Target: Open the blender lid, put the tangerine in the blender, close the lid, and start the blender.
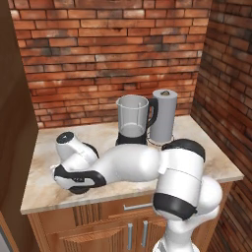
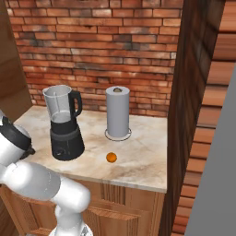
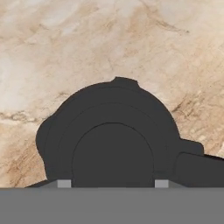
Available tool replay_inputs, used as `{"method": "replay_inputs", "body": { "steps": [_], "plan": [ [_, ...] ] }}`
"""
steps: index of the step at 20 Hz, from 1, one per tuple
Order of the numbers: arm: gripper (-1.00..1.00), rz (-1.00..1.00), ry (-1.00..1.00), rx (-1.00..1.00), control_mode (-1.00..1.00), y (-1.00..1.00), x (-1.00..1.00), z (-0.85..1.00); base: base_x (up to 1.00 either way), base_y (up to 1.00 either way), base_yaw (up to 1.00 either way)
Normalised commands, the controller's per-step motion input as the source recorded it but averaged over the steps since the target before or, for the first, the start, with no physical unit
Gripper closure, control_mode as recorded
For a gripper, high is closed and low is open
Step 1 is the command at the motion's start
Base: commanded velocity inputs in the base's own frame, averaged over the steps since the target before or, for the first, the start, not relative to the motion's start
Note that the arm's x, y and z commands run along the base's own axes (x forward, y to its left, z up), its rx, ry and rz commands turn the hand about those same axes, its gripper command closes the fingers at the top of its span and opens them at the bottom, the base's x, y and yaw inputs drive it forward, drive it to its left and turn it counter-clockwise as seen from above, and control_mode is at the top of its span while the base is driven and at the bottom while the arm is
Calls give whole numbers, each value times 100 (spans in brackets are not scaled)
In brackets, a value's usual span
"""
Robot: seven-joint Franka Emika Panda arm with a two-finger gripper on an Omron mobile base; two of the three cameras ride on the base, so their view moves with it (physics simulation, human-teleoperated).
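Observation:
The blender (image 1: 133,120) (image 2: 62,124) stands around the middle of the counter, its clear jar open at the top. Seen from above in the hand view, the black blender lid (image 3: 109,127) is low over the marble. My gripper (image 3: 113,183) is shut on its raised central knob, one fingertip (image 3: 64,183) on each side. Whether the lid touches the counter I cannot tell. In the left base view my arm bends down to the counter's front left, left of the blender. The tangerine (image 2: 111,157) lies on the counter to the right of the blender base, in front of the paper towel roll.
A white-grey paper towel roll (image 1: 164,115) (image 2: 118,113) stands upright just right of the blender. A brick wall runs behind the marble counter (image 2: 138,170). Another brick wall closes off the right end, and a brown wooden panel rises at the left.

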Motion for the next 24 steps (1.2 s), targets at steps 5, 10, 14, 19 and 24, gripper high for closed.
{"method": "replay_inputs", "body": {
  "steps": [5, 10, 14, 19, 24],
  "plan": [
    [100, -10, -1, 0, -100, 6, 24, -6, 0, 0, 0],
    [100, -7, -3, 0, -100, 4, 38, -1, 0, 0, 0],
    [-100, -1, -8, 0, -100, 1, 3, -10, 0, 0, 0],
    [-100, 0, -13, 0, -100, 0, 0, 1, 0, 0, 0],
    [-100, 0, -13, 0, -100, -4, 0, 33, 0, 0, 0]
  ]
}}
